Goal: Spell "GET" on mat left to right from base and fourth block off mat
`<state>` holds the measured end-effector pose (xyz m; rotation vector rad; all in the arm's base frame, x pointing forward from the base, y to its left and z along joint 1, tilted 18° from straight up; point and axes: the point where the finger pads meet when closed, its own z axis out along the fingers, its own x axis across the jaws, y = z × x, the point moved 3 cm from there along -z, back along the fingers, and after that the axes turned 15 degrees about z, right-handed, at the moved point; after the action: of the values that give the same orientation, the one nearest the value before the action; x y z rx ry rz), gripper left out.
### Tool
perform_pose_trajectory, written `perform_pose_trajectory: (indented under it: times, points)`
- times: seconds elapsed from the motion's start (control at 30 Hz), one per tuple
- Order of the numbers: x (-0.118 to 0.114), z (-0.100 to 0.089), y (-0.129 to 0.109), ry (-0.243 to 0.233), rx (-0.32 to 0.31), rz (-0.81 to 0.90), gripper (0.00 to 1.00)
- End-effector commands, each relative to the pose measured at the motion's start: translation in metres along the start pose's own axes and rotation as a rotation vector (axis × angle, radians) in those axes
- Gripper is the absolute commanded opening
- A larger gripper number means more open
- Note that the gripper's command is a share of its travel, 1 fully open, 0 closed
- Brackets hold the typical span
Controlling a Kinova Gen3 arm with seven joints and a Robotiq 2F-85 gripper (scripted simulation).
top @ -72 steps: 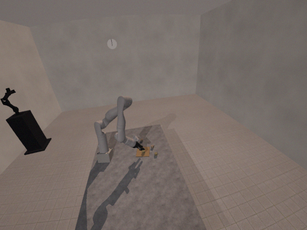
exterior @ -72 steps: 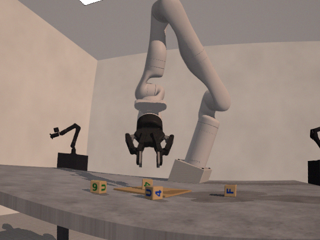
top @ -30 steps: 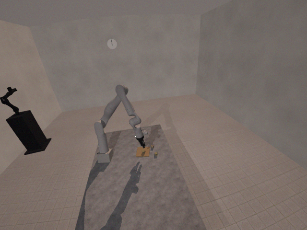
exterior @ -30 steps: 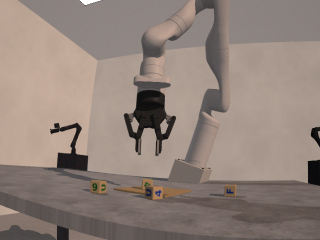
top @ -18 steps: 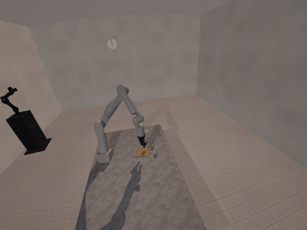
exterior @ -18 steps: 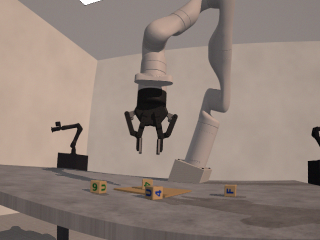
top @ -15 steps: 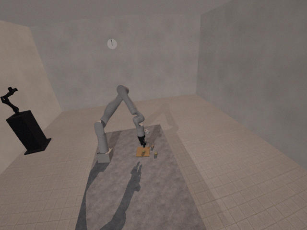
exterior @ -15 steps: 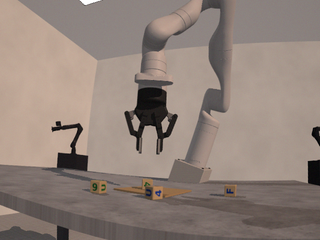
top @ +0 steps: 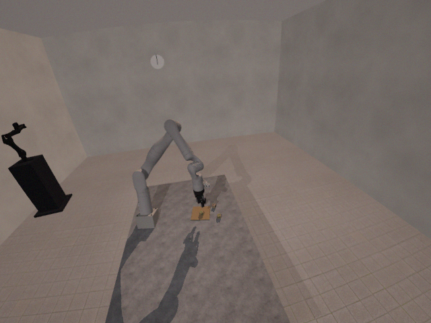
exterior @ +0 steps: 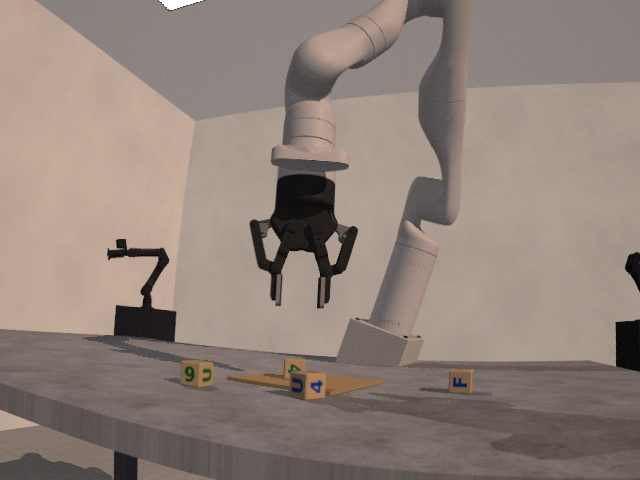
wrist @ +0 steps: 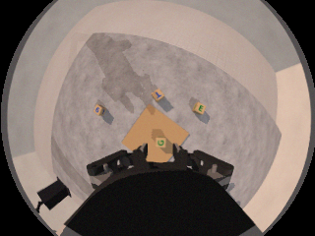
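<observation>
My gripper hangs high above the tan mat, open and empty; it also shows in the top view. One block with a green G on top lies flat on the mat; in the exterior view its side shows a green 4. A block with blue U and 4 on its sides sits just off the mat's corner nearest the exterior view. A block with green 9 and U lies off the mat, as does a block with a blue F.
The arm's base stands behind the mat on the grey table. The table's curved front edge is near the exterior view. A dark arm on a black pedestal stands far off on the floor.
</observation>
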<state>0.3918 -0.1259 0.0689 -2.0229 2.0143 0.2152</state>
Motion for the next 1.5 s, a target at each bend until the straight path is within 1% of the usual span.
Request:
perform_pose_trajectory:
  times: [0.0, 0.53, 0.73, 0.9, 0.97, 1.2, 1.47]
  points:
    - [0.0002, -0.0007, -0.0004, 0.001, 0.002, 0.0, 1.0]
    - [0.0003, -0.0004, 0.0, 0.0, 0.001, 0.026, 1.0]
    - [0.0004, 0.0002, 0.0011, -0.001, -0.001, 0.105, 1.0]
    - [0.0006, 0.001, 0.0027, -0.003, -0.004, 0.22, 1.0]
    - [0.0006, 0.001, 0.0027, -0.003, -0.004, 0.22, 1.0]
    - [0.0011, 0.0024, 0.0052, -0.005, -0.009, 0.448, 1.0]
    - [0.0018, 0.0036, 0.0078, -0.005, -0.012, 0.768, 1.0]
